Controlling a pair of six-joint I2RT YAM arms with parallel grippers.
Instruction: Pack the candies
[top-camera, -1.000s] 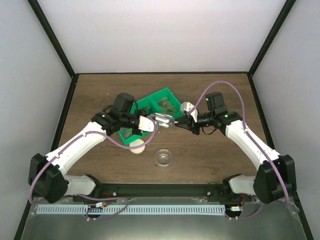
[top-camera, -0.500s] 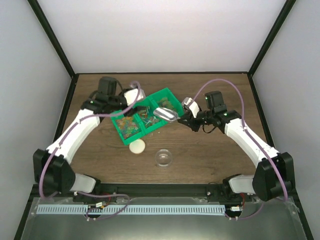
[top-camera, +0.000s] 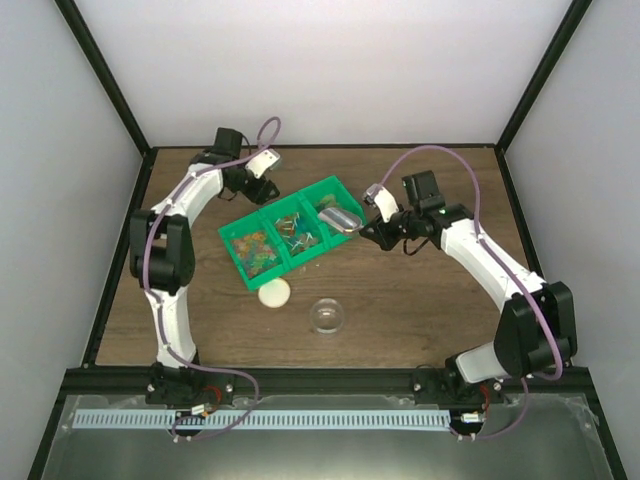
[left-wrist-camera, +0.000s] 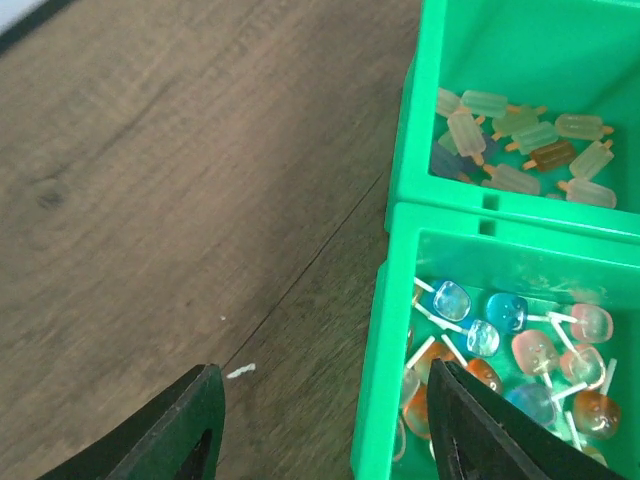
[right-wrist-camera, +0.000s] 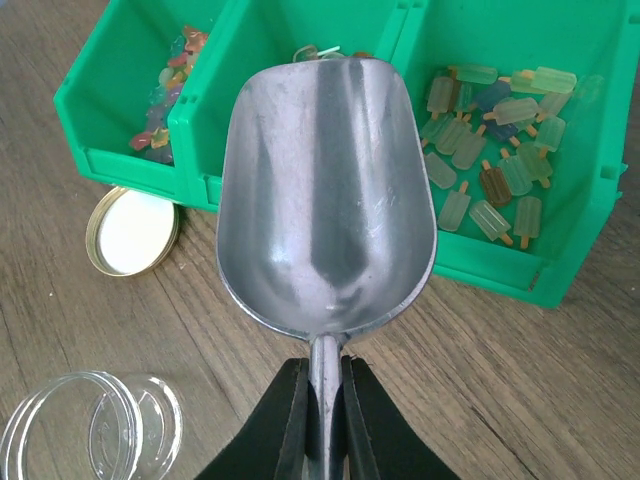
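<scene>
The candies lie in a green three-compartment tray (top-camera: 229, 236): mixed-colour ones (top-camera: 255, 250) on the left, stick sweets (top-camera: 292, 230) in the middle. In the left wrist view, popsicle-shaped ones (left-wrist-camera: 520, 140) and round stick sweets (left-wrist-camera: 510, 340) show. My left gripper (top-camera: 265, 183) is open and empty above the tray's far edge; the tray wall (left-wrist-camera: 375, 380) is clear of its jaws (left-wrist-camera: 330, 430). My right gripper (top-camera: 375, 224) is shut on the handle of an empty metal scoop (top-camera: 341, 218), whose bowl (right-wrist-camera: 325, 190) hovers over the tray's near wall (right-wrist-camera: 130, 160); the grip shows in the right wrist view (right-wrist-camera: 322, 400).
A tan round lid (top-camera: 274, 292) lies on the table in front of the tray, also in the right wrist view (right-wrist-camera: 130, 232). A clear round jar (top-camera: 327, 316) stands open to its right, seen too in the right wrist view (right-wrist-camera: 90, 425). Black frame posts edge the table.
My left arm has swung away from the scoop, back to the tray's far left side, its gripper open. My right gripper has carried the scoop a little farther over the tray.
</scene>
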